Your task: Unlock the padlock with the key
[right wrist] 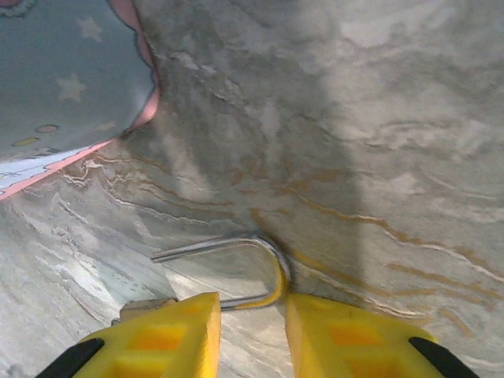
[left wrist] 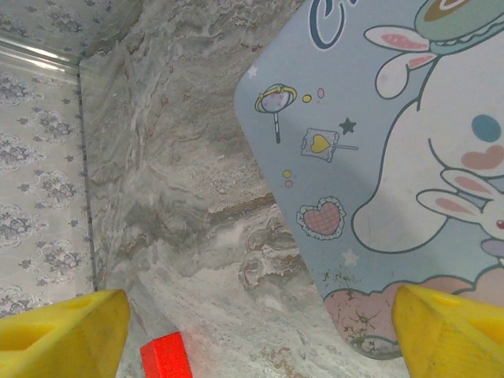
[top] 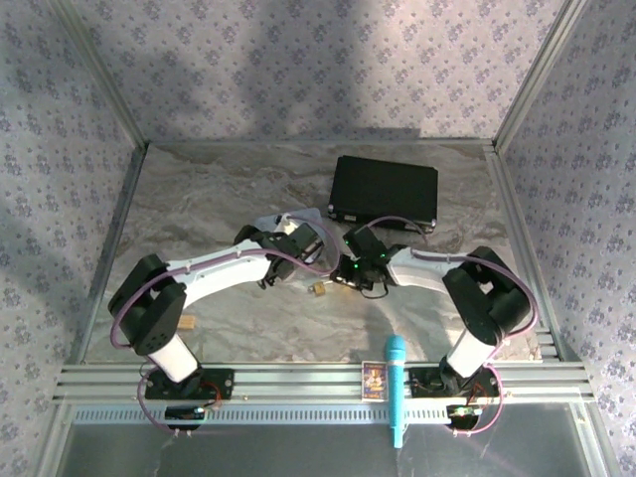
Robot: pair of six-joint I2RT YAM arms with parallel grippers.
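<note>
The small brass padlock (top: 319, 289) lies on the marble table between the two arms. In the right wrist view its thin shackle (right wrist: 264, 250) is swung out, free end pointing left, and a corner of the body (right wrist: 146, 305) shows behind the left finger. My right gripper (right wrist: 250, 331) is low over it with the jaws slightly apart. The shackle's lower leg crosses the gap and its bend rests at the right fingertip (right wrist: 315, 315), not pinched. My left gripper (left wrist: 260, 335) stands wide open over bare table, nothing between its fingers. The key is hidden.
A pastel cartoon tin (left wrist: 394, 157) lies just right of the left gripper, and a small red object (left wrist: 165, 356) sits near its left finger. A black case (top: 384, 189) is at the back. A tan block (top: 186, 323) and a blue microphone (top: 396, 388) lie near the front edge.
</note>
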